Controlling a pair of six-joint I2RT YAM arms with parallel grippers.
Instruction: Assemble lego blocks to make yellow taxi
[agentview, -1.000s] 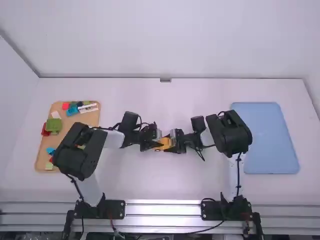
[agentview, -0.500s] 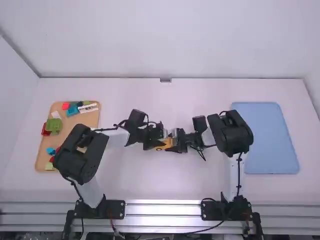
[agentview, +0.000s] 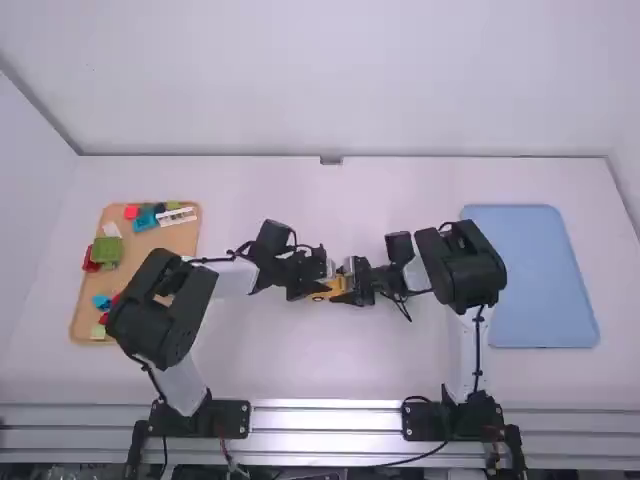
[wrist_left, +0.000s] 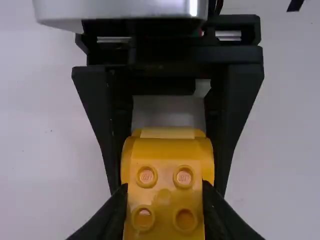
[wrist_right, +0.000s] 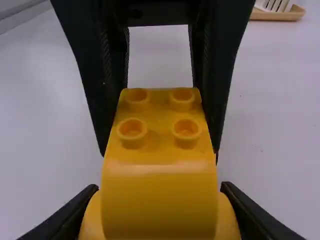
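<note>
High view — left gripper (agentview: 315, 288) and right gripper (agentview: 347, 288) clamp yellow Lego (wrist_right: 159, 150).

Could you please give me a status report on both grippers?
Left gripper shut on yellow block. Right gripper shut on its other end. No obstruction seen.

In the high view, a white table (agentview: 270, 370) is extending across the middle and lower parts of the frame. At the left, a tan tray (agentview: 180, 239) with rounded corners is lying directly on the surface. At the right, a light-blue tray (agentview: 540, 280), likewise round-cornered, is lying flat, well apart from the tan one.
</note>
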